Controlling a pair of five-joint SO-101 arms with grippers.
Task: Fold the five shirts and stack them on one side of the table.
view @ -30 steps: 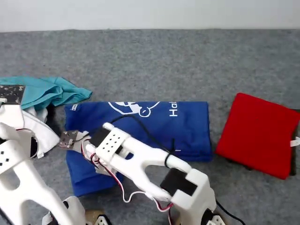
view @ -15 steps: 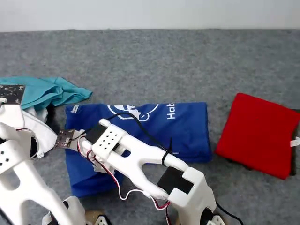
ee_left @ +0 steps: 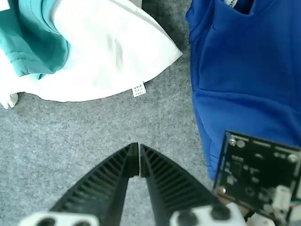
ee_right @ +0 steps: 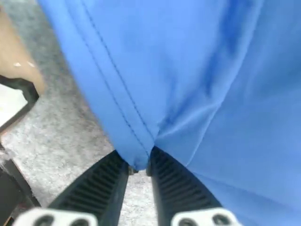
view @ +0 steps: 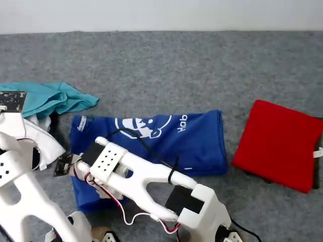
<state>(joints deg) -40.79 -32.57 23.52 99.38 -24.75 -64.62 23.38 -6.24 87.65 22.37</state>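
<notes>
- The blue shirt lies at the centre of the high view on the grey table. It is a rough rectangle, with its white printed graphic facing up along the far edge.
- The right arm is white and runs from the lower centre of the high view diagonally over the lower left part of the blue shirt. A small circuit board juts from its wrist past the shirt's left edge.
- The right gripper has its two black ribbed fingers pressed onto a hemmed fold of the blue shirt, with the cloth pinched between the tips (a stitched seam runs straight into the pinch).
- The left arm stands at the lower left of the high view.
- The left gripper has its fingers closed tip to tip with nothing between them. It hangs over bare table between the white shirt and the blue shirt.
- The white shirt lies unfolded at the left edge of the high view, with a small label at its hem.
- The teal shirt is crumpled at the left of the high view, touching the white shirt on its far side.
- The red shirt is folded into a flat square at the right of the high view, with a strip of table between it and the blue shirt.
</notes>
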